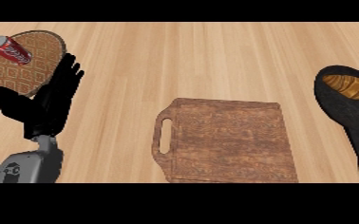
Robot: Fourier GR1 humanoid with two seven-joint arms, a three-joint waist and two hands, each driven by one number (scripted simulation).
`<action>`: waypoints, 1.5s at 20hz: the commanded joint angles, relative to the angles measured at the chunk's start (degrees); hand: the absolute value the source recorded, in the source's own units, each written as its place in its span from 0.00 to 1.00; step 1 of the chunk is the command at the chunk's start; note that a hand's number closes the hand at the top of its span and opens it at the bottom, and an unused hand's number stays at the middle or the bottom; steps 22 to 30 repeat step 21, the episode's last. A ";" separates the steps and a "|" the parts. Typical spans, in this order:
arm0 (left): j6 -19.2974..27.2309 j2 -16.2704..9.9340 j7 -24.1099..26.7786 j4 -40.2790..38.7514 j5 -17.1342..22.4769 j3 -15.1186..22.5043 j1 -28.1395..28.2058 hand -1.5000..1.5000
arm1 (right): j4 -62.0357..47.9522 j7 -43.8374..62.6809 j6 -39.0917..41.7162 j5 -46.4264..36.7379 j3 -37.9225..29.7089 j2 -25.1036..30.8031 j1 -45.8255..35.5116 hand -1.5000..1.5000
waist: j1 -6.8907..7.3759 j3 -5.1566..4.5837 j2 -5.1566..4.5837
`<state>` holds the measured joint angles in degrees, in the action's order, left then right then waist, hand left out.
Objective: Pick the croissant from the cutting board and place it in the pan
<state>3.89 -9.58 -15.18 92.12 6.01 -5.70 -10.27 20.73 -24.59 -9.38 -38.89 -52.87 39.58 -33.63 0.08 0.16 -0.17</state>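
Observation:
A brown wooden cutting board (228, 140) with a handle slot on its left lies at the lower middle of the counter, with nothing on it. At the right edge sits a black pan (338, 105), partly cut off by the frame. The golden-brown croissant (345, 86) lies inside it. My left hand (51, 102) stands at the left with straight fingers pointing up, holding nothing. The right hand does not show.
A round patterned plate (29, 69) sits at the far left, partly behind my left hand. A red can (14, 50) lies on it. The pan's handle (351, 135) runs down along the right edge.

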 commanded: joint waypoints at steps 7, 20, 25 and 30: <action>-1.12 -0.19 2.25 1.20 0.35 -0.63 3.61 0.50 | -2.36 -11.59 26.24 17.06 -12.72 9.52 13.47 0.00 | -1.19 -0.10 0.39; -2.13 0.66 4.03 -1.14 -0.40 -0.73 4.49 0.50 | 5.78 -18.15 35.77 26.69 -10.19 6.64 31.66 0.00 | -0.47 -0.18 0.23; 0.48 2.15 -0.03 4.10 -2.45 1.90 4.06 0.50 | 6.60 -17.01 33.84 26.98 -8.17 6.22 30.32 0.00 | -0.19 -0.15 0.23; 0.48 2.15 -0.03 4.10 -2.45 1.90 4.06 0.50 | 6.60 -17.01 33.84 26.98 -8.17 6.22 30.32 0.00 | -0.19 -0.15 0.23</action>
